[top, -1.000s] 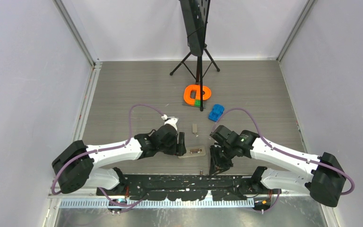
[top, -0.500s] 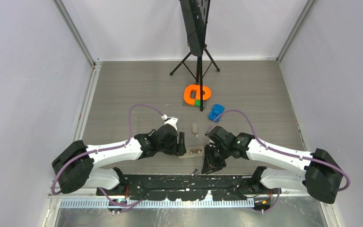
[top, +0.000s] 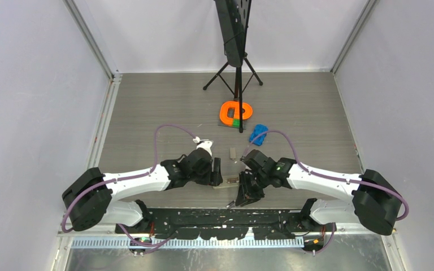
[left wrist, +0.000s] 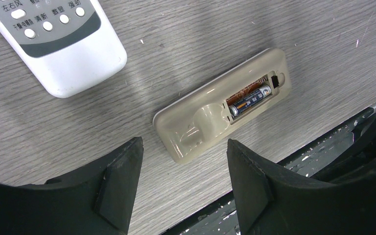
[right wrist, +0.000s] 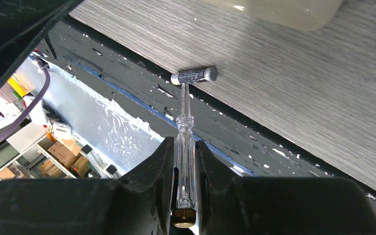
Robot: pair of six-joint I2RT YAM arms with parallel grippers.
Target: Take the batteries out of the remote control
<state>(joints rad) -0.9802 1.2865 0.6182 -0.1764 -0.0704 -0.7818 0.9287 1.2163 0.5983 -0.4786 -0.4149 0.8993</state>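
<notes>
Battery bay open on the back-up remote control (left wrist: 220,115); one cell already out at the table's near lip.

Nearward of the remote control, where the table (right wrist: 298,88) meets the dark base rail (right wrist: 142,88), a loose battery (right wrist: 194,75) is touched by the tip of the stick tool (right wrist: 184,115), which is clenched in the right gripper (right wrist: 184,147); hardly any bare wood is left between this cell and the lip. Above the remote control the left gripper (left wrist: 182,152) is held released, one finger to either side with clearance. In the bay a dark battery (left wrist: 249,99) is seen plainly; the brown-floored slot (left wrist: 242,92) behind it is empty. Beyond the remote control, a white remote (left wrist: 54,44) is cut off by the frame.
</notes>
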